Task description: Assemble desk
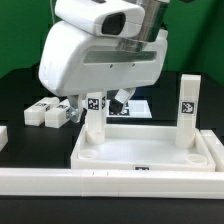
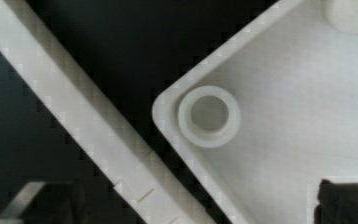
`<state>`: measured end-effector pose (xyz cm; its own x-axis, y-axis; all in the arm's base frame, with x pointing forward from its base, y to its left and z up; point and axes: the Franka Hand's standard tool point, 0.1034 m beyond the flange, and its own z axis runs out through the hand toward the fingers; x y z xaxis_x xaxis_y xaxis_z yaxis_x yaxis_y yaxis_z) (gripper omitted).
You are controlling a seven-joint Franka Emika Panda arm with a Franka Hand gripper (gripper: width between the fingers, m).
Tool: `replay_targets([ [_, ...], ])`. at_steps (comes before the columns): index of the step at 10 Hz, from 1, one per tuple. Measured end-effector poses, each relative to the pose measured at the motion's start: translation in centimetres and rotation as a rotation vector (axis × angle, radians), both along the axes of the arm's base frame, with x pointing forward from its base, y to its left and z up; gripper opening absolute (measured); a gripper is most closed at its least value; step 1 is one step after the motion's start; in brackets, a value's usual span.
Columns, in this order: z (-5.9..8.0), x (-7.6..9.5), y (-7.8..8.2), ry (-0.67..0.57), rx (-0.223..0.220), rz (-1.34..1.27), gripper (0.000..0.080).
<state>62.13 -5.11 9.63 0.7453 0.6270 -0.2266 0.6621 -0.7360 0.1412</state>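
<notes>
At the exterior view's left we see the first loose leg (image 1: 35, 113) and the second loose leg (image 1: 60, 116) lying just beside each other on the black worktop (image 1: 18, 85), apart from the desk top (image 1: 150, 150). A white rail (image 1: 60, 183) runs along the desk top's near edge; we cannot tell whether it touches the desk top or only sits close beside it.

Moving rightward, the left upright leg (image 1: 93, 122) stands in the desk top's far left corner with its tag facing us; in front of it the near left socket (image 1: 88, 157) shows as a round hollow in the rimmed tray.

In front of the upper part of that leg hangs the end effector (image 1: 96, 100), under the arm's bulky white body; its fingers are spread wide and pinch nothing. In the wrist view the fingers (image 2: 348, 196) show blurred at the frame's edges; beneath them lie one corner of the desk top with a round socket (image 2: 208, 115), the rail running slantwise beside that corner, and dark worktop beyond. This is the near left corner.

At the exterior view's right the right upright leg (image 1: 188, 108) stands straight in the desk top's far right corner, its tag also toward us, well apart from the left upright leg.
</notes>
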Motion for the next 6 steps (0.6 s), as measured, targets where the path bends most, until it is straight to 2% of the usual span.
replay_targets([
  [2, 0.4, -1.4, -2.2, 0.013, 0.016, -0.248, 0.0649],
  [4, 0.8, -2.4, -5.3, 0.016, 0.022, -0.277, 0.0649],
  [6, 0.1, -4.9, -9.7, 0.002, 0.044, -0.329, 0.0649],
])
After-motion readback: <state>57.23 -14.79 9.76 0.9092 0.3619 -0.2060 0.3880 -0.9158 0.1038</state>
